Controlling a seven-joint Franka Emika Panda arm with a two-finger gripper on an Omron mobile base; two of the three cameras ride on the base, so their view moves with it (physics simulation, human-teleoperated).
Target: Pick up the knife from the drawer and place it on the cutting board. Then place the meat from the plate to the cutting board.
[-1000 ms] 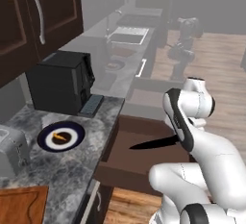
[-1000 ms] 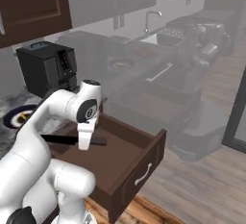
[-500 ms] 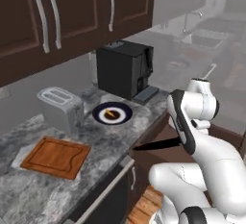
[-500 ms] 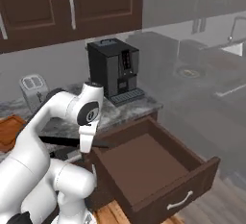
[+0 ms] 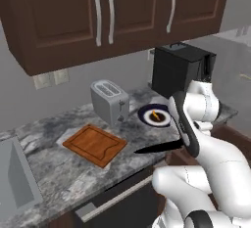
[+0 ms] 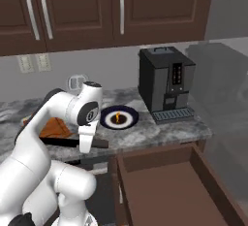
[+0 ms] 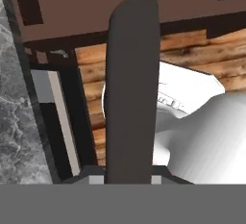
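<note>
Knife (image 5: 156,148) in tool (image 5: 182,145), unlabelled

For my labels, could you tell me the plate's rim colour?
Dark blue; the plate shows best in the right base view.

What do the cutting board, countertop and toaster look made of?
Cutting board: wood, reddish-brown with visible grain, matte. Countertop: stone by the look, mottled grey veining, perhaps granite. Toaster: seemingly brushed metal, plain grey with a dull sheen.

No text, label, brand or number can be read anywhere; the coffee machine's (image 6: 166,85) panel marks are too small.
</note>
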